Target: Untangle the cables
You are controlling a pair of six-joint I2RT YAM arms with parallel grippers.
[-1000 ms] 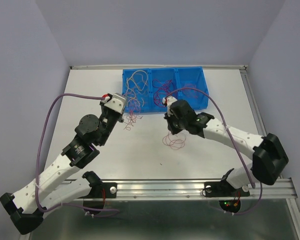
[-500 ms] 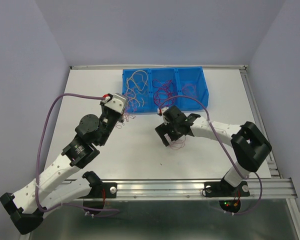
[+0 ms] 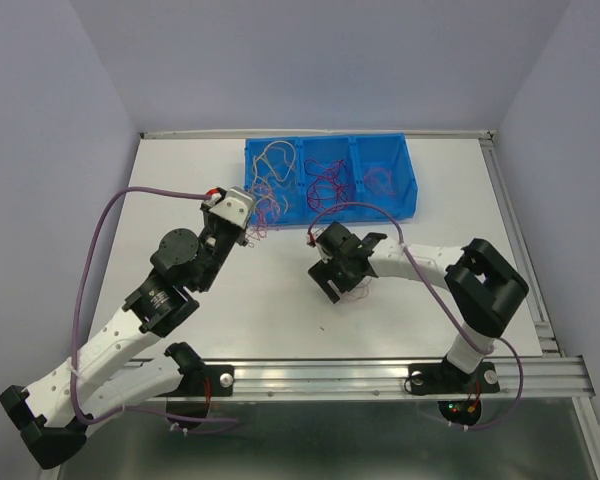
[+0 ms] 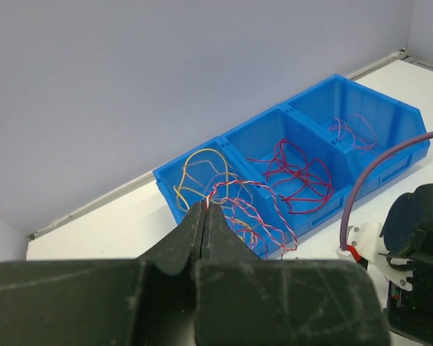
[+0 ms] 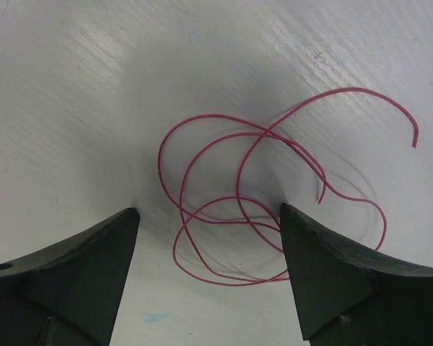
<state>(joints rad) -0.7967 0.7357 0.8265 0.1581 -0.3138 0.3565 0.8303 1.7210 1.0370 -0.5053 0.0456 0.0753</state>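
Glossy plastic bin [image 4: 325, 209], matt white table [image 5: 72, 86]

Left hand [image 4: 206, 207] tight on pink-red cables [image 4: 260, 220], blue bin [image 4: 325, 97] just beyond.

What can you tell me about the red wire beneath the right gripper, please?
The red wire is one thin, smooth strand, seemingly plastic-coated, curled into several loose overlapping loops with two free ends. It lies flat on the white table, casting a faint shadow, between the open fingers of the right gripper, which does not grip it; whether a loop brushes a finger is unclear.
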